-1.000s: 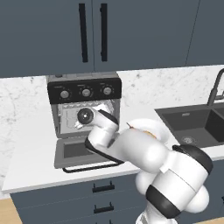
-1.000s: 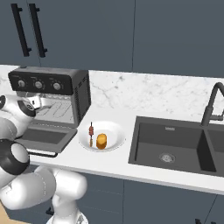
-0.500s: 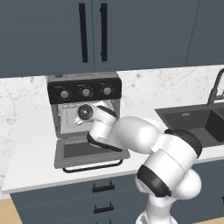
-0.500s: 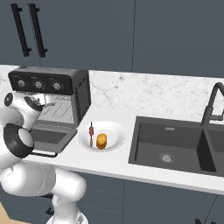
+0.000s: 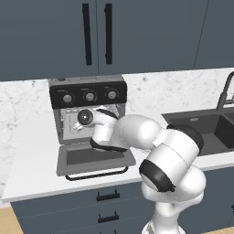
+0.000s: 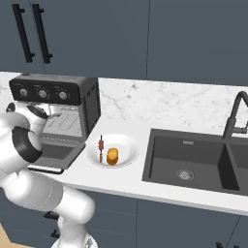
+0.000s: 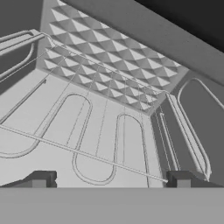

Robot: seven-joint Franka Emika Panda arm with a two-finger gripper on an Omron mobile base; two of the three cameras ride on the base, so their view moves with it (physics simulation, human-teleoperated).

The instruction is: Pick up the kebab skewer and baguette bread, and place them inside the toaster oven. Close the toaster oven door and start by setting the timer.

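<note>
The toaster oven [image 5: 87,93] sits on the counter [image 6: 145,186] with its door [image 5: 93,160] dropped flat toward 6 o'clock, black bar handle at the front edge. The arm reaches into the oven mouth, the wrist just under the three silver knobs [image 5: 90,96]. In the hand view the gripper [image 7: 109,179] is spread wide, nothing between its two dark tips, and it looks over the wire rack [image 7: 87,131] toward the diamond-patterned back wall. In the right base view a white plate [image 6: 127,154] lies on the counter at 3 o'clock of the oven, just beside it. On the plate the kebab skewer [image 6: 100,147] lies at 9 o'clock of the baguette bread [image 6: 112,156], close alongside it. The sink [image 6: 193,162] is further toward 3 o'clock.
</note>
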